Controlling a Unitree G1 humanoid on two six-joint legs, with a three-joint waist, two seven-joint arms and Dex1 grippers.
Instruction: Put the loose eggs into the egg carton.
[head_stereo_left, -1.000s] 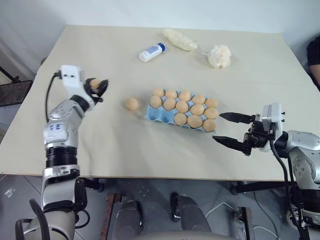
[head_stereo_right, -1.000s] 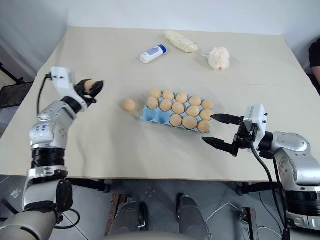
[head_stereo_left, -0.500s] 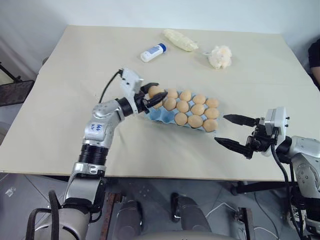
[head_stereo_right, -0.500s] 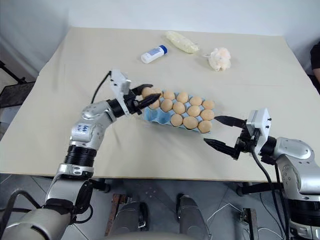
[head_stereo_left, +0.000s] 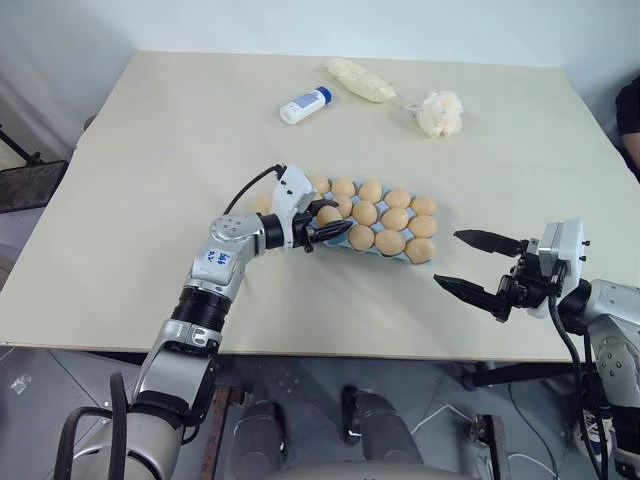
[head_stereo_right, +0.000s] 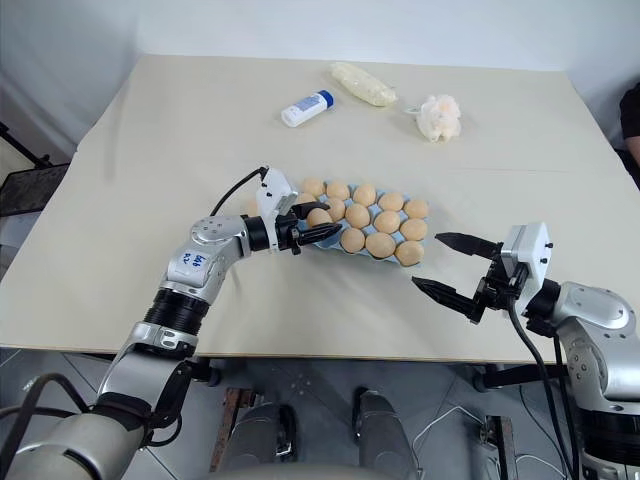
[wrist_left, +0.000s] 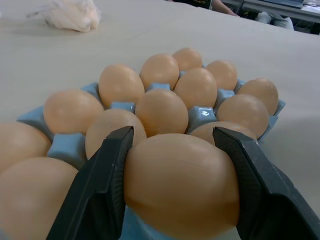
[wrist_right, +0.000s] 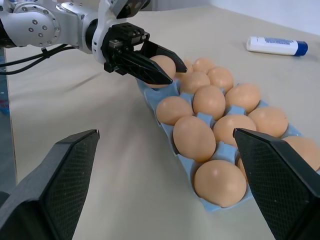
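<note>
Blue egg carton (head_stereo_left: 306, 232) — 13 eggs; left pincer (head_stereo_left: 330, 225) pinching 1 egg (wrist_left: 182, 185); right pincer (head_stereo_left: 470, 265) spread.

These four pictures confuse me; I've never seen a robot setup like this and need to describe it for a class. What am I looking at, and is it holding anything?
It is a humanoid robot with two arms, each ending in a gripper of two black fingers. Two pictures come from cameras in its head, looking down over a table. The other two come from cameras on its wrists, looking along the fingers.

On the table sits a light blue egg carton nearly full of brown eggs. Behind it lie a white bottle, a pale yellow bag and a white fluffy wad.

The left gripper is shut on one egg, held over the carton's near corner. The right gripper waits open, holding nothing, beside the carton.
</note>
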